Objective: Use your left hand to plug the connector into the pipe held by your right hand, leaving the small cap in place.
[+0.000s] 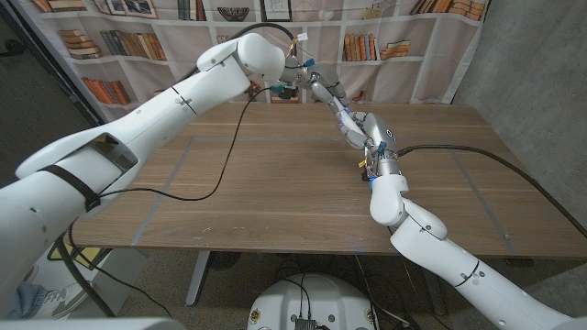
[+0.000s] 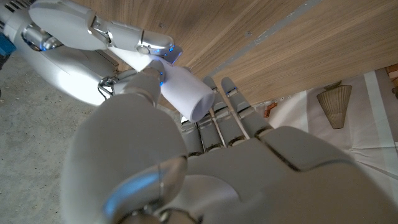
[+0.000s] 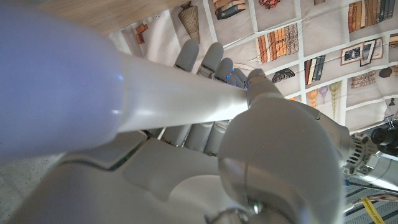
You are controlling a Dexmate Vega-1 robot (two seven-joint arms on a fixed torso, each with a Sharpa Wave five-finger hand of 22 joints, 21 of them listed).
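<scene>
Above the far middle of the wooden table (image 1: pixel 275 183), both arms meet in the air, with the bookshelf-printed curtain (image 1: pixel 385 55) hanging behind them. The left arm (image 1: pixel 138 128) is the biggest shape in the head view, sweeping in from the near left corner, a black cable (image 1: pixel 215 179) drooping from it onto the boards. The right arm (image 1: pixel 431 238) climbs from the near right corner, and its right hand (image 1: pixel 356 128) is raised over the table's far half. In the right wrist view that hand's fingers (image 3: pixel 205 59) are wrapped around a long white pipe (image 3: pixel 174 102), thumb on one side and the rest on the other, so the pipe is firmly held and runs lengthwise through the grip. The left hand (image 1: pixel 316 87) sits just beyond the right one, almost touching it. In the left wrist view its fingers (image 2: pixel 239 109) and thumb pinch a short white cylindrical connector (image 2: pixel 186 93), which is tilted and points towards the right hand. Whether the connector's end touches the pipe cannot be told. The small cap cannot be made out.
</scene>
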